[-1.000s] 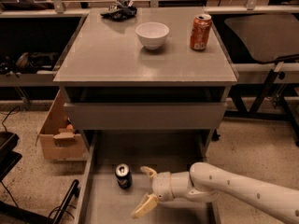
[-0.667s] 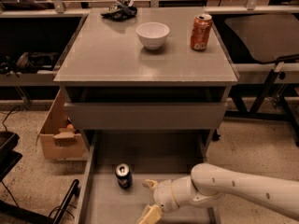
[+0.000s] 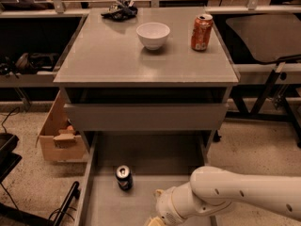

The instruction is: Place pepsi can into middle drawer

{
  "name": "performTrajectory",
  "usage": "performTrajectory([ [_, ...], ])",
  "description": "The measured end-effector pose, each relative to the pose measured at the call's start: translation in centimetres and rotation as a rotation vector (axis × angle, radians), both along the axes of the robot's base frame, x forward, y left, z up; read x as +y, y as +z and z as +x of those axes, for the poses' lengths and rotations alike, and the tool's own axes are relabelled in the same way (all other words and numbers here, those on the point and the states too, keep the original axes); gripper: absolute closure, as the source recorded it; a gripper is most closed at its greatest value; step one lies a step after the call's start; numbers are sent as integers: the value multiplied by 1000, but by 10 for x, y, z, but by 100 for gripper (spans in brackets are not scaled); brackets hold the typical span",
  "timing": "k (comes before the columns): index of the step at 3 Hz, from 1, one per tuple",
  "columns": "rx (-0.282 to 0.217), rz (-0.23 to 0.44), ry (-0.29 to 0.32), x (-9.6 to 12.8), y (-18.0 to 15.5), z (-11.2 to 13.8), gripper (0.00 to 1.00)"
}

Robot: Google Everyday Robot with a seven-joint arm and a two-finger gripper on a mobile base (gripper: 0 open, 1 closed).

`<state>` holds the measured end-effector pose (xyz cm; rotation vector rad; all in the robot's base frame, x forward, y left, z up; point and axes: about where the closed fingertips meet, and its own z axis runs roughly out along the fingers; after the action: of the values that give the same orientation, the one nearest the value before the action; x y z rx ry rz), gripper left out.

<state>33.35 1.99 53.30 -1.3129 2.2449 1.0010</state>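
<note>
Pepsi can upright on floor of middle drawer, drawer open at lower centre of frame, can toward its left wall. Tool at bottom edge, lower right of can, apart from it, mostly cropped; open, cannot tell how far, holding nothing. White arm across lower right. On counter: white bowl, orange-red can upper right.

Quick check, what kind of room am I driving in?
Probably a lab or workshop: metal-framed benches, a cardboard box on speckled floor, loose cables. The gripper sits at the bottom edge, over the open drawer holding the pepsi can.
</note>
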Motion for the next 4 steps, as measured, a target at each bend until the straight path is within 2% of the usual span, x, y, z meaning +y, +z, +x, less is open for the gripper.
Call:
performTrajectory([
  [1, -30, -50, -59, -5, 23, 11, 0],
  [2, -30, -49, -59, -5, 24, 12, 0],
  [3, -81, -97, -53, -25, 39, 35, 0],
  [4, -173, -194, -13, -65, 79, 86, 0],
])
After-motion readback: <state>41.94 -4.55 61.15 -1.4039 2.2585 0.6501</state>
